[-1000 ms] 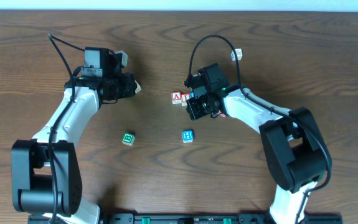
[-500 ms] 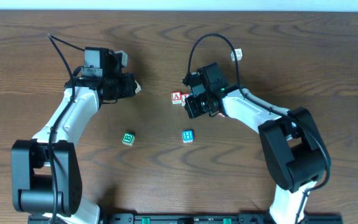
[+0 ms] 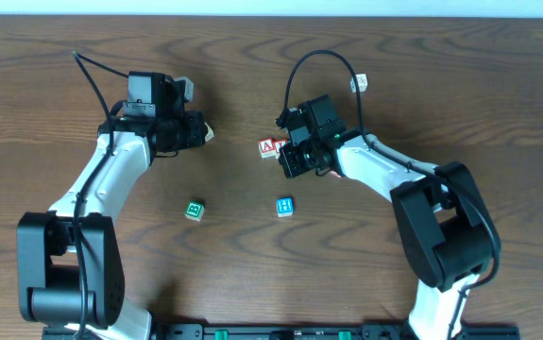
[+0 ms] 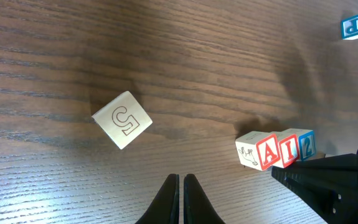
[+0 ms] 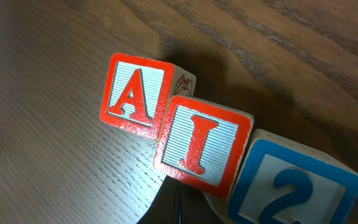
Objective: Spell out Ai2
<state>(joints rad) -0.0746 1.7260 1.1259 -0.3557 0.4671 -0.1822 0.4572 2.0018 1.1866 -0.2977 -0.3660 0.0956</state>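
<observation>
While the word is being judged as spelt, the overhead view is being taken first. The A block (image 3: 268,147) is being shown near the middle of the table (image 3: 460,85), w/ the I block being partly seen beside it and the 2 block being hidden under the right gripper (image 3: 292,162). The left gripper (image 3: 202,132) is being kept well apart on the left, so no arm-to-arm clash is being risked. A blue block (image 3: 285,206) and a green block (image 3: 194,210) are being left nearer the robot's base, apart from the word. Bare wood is being left open on all sides, and no table edge is being approached.

Left wrist: the left fingers are being held pressed together, w/ nothing betw. them. A pale block (image 4: 122,119) is being left loose just ahead of them. Beyond it, the A, the I block (image 4: 289,148) and the 2 block (image 4: 307,144) are being shown touching in a line. The right gripper's dark tip is being held just beside them, on the I/2 end.

Right wrist: the three faces are being read as A, I, 2, in order, w/ the line looking slightly stepped. The right tips are being seen closed at the bottom edge, below the I, gripping nothing. Contact w/ the block cannot be told.

Main risk, as judged: if the right gripper is being pulled away sideways or low, the I or 2 is being dragged or twisted out of line, since the blocks are only being held by their own weight. A straight lift is probably being called for, as room above and behind is being left free.
</observation>
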